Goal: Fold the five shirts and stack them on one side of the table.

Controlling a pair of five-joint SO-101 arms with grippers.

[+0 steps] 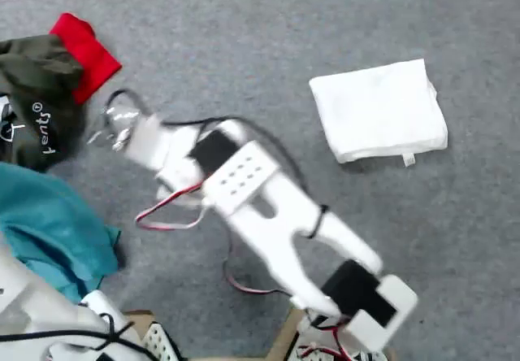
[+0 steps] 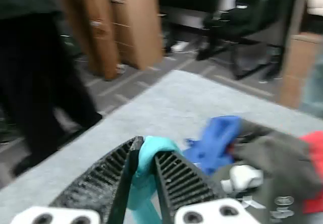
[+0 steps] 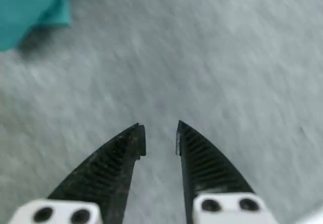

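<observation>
My left gripper (image 2: 146,146) is shut on a fold of the teal shirt (image 2: 144,178), lifted above the table. The teal shirt (image 1: 49,223) lies bunched at the table's left edge. Beyond it sit a dark olive shirt (image 1: 36,93) and a red shirt (image 1: 88,52), with a blue shirt (image 2: 214,141) beside the dark one (image 2: 275,158). A white shirt (image 1: 380,110) lies folded at the right. My right gripper (image 3: 160,133) is open over bare grey table near the teal shirt (image 3: 30,7); the high view shows it (image 1: 112,125) just right of the olive shirt.
The grey felt table (image 1: 268,44) has free room in the middle and at the back. The right arm (image 1: 276,215) stretches diagonally from the front edge, trailing red and black cables (image 1: 166,215). The left arm's base (image 1: 32,312) fills the front left corner.
</observation>
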